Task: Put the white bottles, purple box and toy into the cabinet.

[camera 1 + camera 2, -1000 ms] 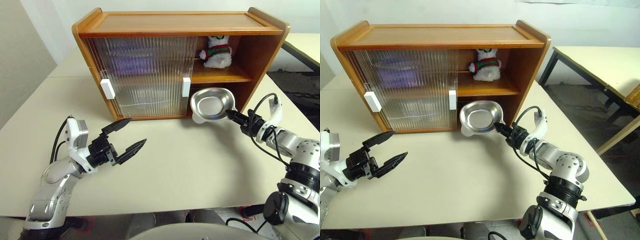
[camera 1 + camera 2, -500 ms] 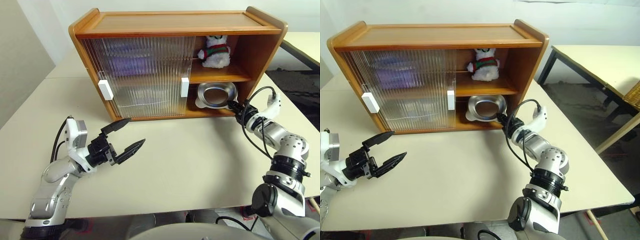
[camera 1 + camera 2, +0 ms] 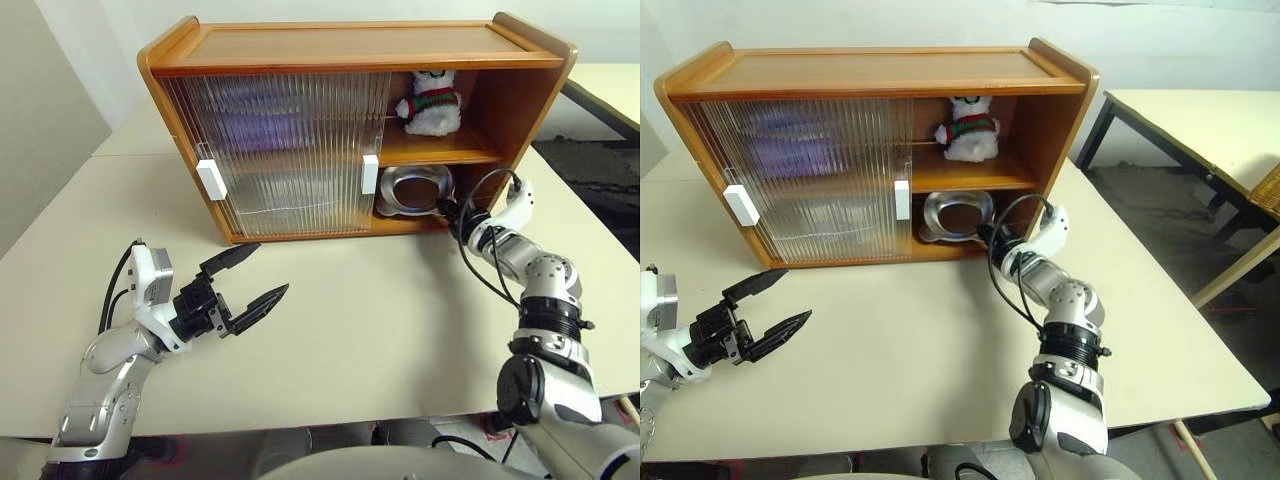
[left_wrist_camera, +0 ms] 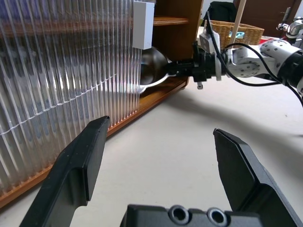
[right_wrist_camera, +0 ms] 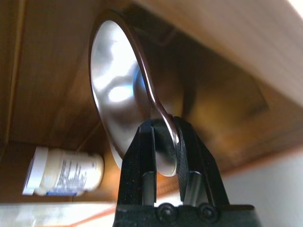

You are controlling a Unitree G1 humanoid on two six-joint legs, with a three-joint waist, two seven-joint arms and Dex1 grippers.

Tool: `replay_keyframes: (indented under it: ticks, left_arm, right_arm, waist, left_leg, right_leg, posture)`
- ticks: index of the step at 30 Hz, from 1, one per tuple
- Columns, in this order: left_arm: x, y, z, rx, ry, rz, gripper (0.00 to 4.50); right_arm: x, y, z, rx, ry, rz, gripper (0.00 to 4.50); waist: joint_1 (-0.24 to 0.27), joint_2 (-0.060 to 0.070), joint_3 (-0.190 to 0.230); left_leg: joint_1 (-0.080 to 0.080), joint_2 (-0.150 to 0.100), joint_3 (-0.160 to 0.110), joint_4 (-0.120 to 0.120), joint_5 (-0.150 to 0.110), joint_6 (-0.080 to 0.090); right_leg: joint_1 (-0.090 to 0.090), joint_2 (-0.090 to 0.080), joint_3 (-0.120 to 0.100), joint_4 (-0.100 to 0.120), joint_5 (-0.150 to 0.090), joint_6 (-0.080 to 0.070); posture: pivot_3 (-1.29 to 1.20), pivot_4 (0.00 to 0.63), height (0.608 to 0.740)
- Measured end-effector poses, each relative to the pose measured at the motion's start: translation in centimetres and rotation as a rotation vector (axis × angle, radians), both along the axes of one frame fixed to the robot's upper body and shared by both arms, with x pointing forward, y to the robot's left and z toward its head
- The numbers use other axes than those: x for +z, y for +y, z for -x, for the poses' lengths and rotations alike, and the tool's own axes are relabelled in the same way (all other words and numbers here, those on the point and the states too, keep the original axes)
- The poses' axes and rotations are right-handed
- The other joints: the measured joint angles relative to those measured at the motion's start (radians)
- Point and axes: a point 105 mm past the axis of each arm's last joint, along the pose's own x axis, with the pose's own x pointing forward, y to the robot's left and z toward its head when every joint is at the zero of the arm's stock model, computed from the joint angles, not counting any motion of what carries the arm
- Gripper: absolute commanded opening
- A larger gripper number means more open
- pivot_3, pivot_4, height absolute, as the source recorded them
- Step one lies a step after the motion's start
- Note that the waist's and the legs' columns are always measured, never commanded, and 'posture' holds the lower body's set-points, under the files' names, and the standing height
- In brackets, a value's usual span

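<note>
Fluffy white toy [image 3: 432,102] sits upstairs; right pincer [image 3: 447,209] clamps silver bowl [image 3: 411,190].

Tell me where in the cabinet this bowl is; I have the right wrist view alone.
Observer: The right gripper holds the bowl by its rim in the lower shelf of the cabinet, on the open right side.
Operator: Report the toy.
Observer: The toy sits on the upper shelf, just above the bowl.
Operator: Check the left gripper.
Observer: The left gripper hangs open over the table, holding nothing, apart from the cabinet.
</note>
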Motion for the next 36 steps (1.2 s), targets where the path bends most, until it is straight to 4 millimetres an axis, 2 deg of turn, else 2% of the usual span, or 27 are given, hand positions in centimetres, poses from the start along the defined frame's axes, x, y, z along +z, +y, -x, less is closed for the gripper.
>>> replay_keyframes:
  ticks: [1,2,4,7,12,18,22,25,28,30,32,33,36]
  left_arm:
    - [0.0,0.0,0.0,0.000,0.000,0.000,4.50]
    - [0.0,0.0,0.0,0.001,-0.001,0.000,4.50]
    - [0.0,0.0,0.0,0.001,-0.003,-0.001,4.50]
    - [0.1,0.0,-0.1,0.002,-0.004,-0.001,4.50]
    - [0.1,0.1,-0.3,0.004,-0.006,0.000,4.50]
    - [0.3,0.0,-0.4,0.001,-0.014,0.000,4.50]
    - [0.1,0.2,-0.3,0.006,-0.005,-0.003,4.50]
    - [0.0,0.2,-0.2,0.007,0.000,-0.004,4.50]
    - [0.0,0.2,-0.2,0.008,0.001,-0.003,4.50]
    - [0.0,0.2,-0.3,0.009,-0.002,-0.003,4.50]
    - [0.1,0.1,-0.4,0.011,-0.005,-0.002,4.50]
    - [0.2,0.1,-0.4,0.011,-0.007,-0.002,4.50]
    - [0.3,0.1,-0.6,0.011,-0.007,-0.001,4.50]
  right_arm:
    - [0.2,-0.1,-0.2,-0.004,-0.008,0.004,0.34]
    - [0.2,-0.1,-0.3,-0.007,-0.012,0.010,1.06]
    - [0.2,0.0,-0.4,-0.003,-0.015,0.010,1.55]
    - [0.1,-0.1,-0.5,-0.006,-0.019,0.008,2.56]
    - [0.2,-0.2,-0.6,-0.009,-0.022,0.010,4.47]
    - [0.7,-0.4,0.2,0.049,-0.042,0.062,4.47]
    - [-0.5,-0.4,3.9,0.238,0.004,0.209,4.47]
    - [-0.4,0.6,6.1,0.390,-0.024,0.298,4.47]
    - [1.3,2.7,7.5,0.546,-0.133,0.328,3.84]
    - [2.9,5.0,8.8,0.690,-0.225,0.323,3.06]
    - [3.5,6.8,9.5,0.774,-0.268,0.313,2.30]
    - [3.7,7.6,9.7,0.797,-0.285,0.306,1.95]
    - [4.6,9.8,9.7,0.849,-0.338,0.284,0.88]
  waist:
    - [0.000,0.000,0.000]
    - [0.000,0.000,0.000]
    - [0.000,0.000,0.000]
    - [-0.001,0.000,0.000]
    - [-0.001,0.000,0.000]
    - [-0.001,0.000,0.000]
    - [0.006,0.000,-0.001]
    - [0.003,0.000,-0.001]
    - [-0.005,-0.001,0.000]
    - [-0.008,-0.001,-0.001]
    - [-0.007,-0.003,-0.002]
    - [-0.007,-0.003,-0.002]
    - [-0.007,-0.003,-0.002]
  left_leg:
    - [0.000,0.000,0.000,0.000,0.000,0.000]
    - [0.000,0.000,0.000,0.000,0.000,0.000]
    - [-0.001,0.000,0.000,0.000,0.000,0.000]
    - [-0.001,0.000,0.000,0.000,0.000,0.000]
    - [-0.001,0.000,0.000,0.000,0.000,0.000]
    - [-0.002,0.000,0.000,0.000,0.000,0.000]
    - [-0.001,0.000,0.000,0.001,0.000,-0.001]
    - [-0.001,-0.001,0.001,0.002,0.000,-0.002]
    - [0.001,-0.001,0.003,0.002,0.000,-0.002]
    - [0.002,-0.001,0.003,0.002,0.001,-0.002]
    - [0.004,-0.001,0.003,0.002,0.001,-0.002]
    - [0.004,-0.001,0.003,0.003,0.001,-0.002]
    - [0.005,-0.001,0.003,0.004,0.001,-0.002]
  right_leg:
    - [0.000,0.000,0.000,0.000,0.000,0.000]
    - [0.000,0.000,0.000,0.000,0.000,0.000]
    - [0.001,0.000,0.000,0.000,0.000,0.000]
    - [0.002,0.000,0.000,0.000,0.000,-0.001]
    - [0.002,0.000,0.000,0.000,0.000,0.000]
    - [0.002,0.000,0.000,0.000,0.000,0.000]
    - [0.006,0.000,0.000,-0.001,-0.002,0.002]
    - [0.007,0.000,0.000,0.000,-0.002,0.003]
    - [0.008,0.001,0.001,0.000,-0.007,0.011]
    - [0.009,0.001,0.001,0.000,-0.006,0.011]
    - [0.010,0.002,0.001,0.000,-0.009,0.006]
    - [0.009,0.001,0.001,0.000,-0.011,0.002]
    - [0.007,0.001,0.001,0.000,-0.010,0.001]
  posture:
    - [0.00,0.000,0.740]
    - [0.00,0.000,0.740]
    - [0.00,0.000,0.740]
    - [-0.01,0.000,0.740]
    - [-0.01,0.000,0.740]
    - [0.00,0.000,0.740]
    - [0.00,0.000,0.740]
    - [-0.01,0.000,0.740]
    - [-0.01,0.000,0.740]
    - [-0.01,0.000,0.740]
    - [-0.01,0.000,0.740]
    - [-0.01,0.000,0.740]
    - [-0.01,0.000,0.740]
